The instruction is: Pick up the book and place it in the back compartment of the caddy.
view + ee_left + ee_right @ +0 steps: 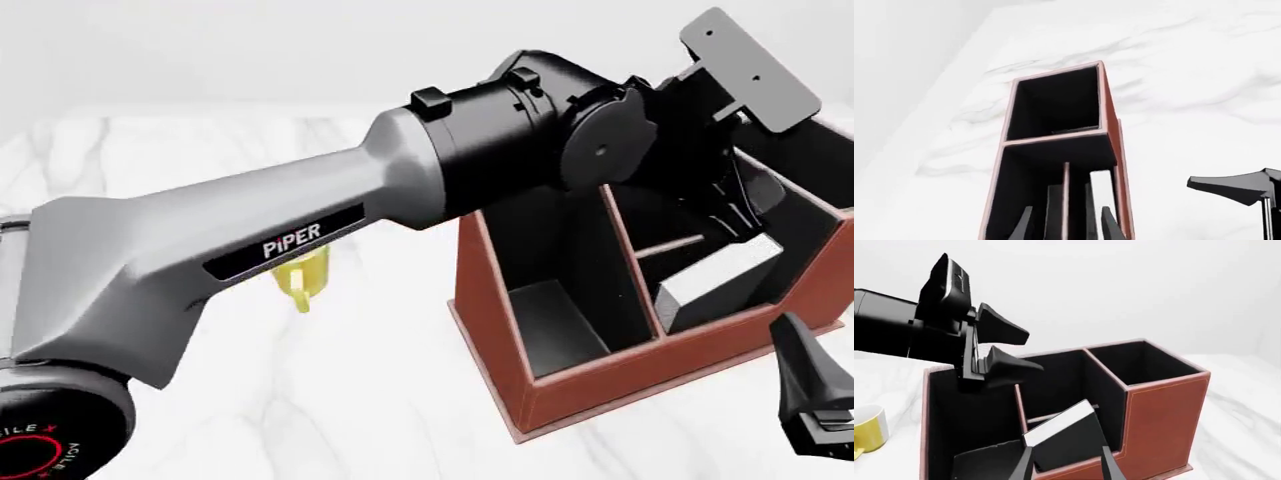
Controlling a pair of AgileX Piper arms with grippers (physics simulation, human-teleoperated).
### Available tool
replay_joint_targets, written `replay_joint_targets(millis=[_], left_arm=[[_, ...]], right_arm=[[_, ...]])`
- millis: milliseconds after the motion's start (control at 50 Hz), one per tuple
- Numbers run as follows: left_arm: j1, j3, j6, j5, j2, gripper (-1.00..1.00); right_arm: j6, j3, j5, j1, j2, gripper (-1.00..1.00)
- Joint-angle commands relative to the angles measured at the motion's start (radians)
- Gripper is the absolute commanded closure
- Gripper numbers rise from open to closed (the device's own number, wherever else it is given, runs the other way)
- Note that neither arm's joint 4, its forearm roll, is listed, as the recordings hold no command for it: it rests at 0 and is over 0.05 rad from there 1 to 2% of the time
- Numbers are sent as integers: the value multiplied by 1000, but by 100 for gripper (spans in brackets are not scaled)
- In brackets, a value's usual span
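Observation:
The reddish-brown caddy [601,385] stands at the right of the table. The black book [1067,442], its white page edges up, leans tilted inside the front compartment [1113,405], between the short cross divider [671,245] and the caddy's near outer wall. My left gripper [1011,347] hovers open just above that cell, holding nothing and clear of the book. The left wrist view looks down past its fingers [1111,222] into the caddy [1111,115]. My right gripper [1067,467] is open and empty, low beside the caddy's near right corner [814,395].
A yellow mug [304,275] stands on the marble table [347,400] left of the caddy, partly hidden under the left arm [267,240]. That arm spans the front view from lower left to the caddy.

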State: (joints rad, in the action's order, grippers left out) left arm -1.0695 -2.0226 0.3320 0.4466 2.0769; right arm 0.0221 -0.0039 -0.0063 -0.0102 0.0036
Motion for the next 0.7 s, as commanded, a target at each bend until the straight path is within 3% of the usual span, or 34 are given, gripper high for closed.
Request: replay_joint_targets(millis=[20,120,200,240,260,300,320,340,360,500,600,700], left_arm=[[81,227,22,-149,-231,-100],[155,457,38,-309,-434,-100],[233,745,80,-509,-635,-100],[228,913,45,-549,-779,-100],[271,1026,92,-618,-852,-100],[284,1082,76,-634,-897,-100],[319,1207,59,-665,-997,-100],[343,1248,55,-680,-1032,-100],[362,1273,25,-674,-1060,-100],[484,1433,4,-684,-1283,-100],[556,1492,-84,-657,-1427,-100],[633,1612,-156,-715,-1517,-100]], right_arm=[[0,0,0,0,0,-100],[0,-1,2,-2,-1,-100],[2,-3,3,-4,-2,-100],[5,-5,4,-5,-2,-100],[6,-5,4,-4,-2,-100],[6,-5,4,-5,-2,-100],[4,-4,3,-6,-2,-100],[3,-4,3,-7,-2,-100],[1,-5,3,-7,-2,-100],[-4,-5,2,-1,-2,-100],[-6,-4,3,7,-2,-100],[-4,-3,5,16,4,-100]])
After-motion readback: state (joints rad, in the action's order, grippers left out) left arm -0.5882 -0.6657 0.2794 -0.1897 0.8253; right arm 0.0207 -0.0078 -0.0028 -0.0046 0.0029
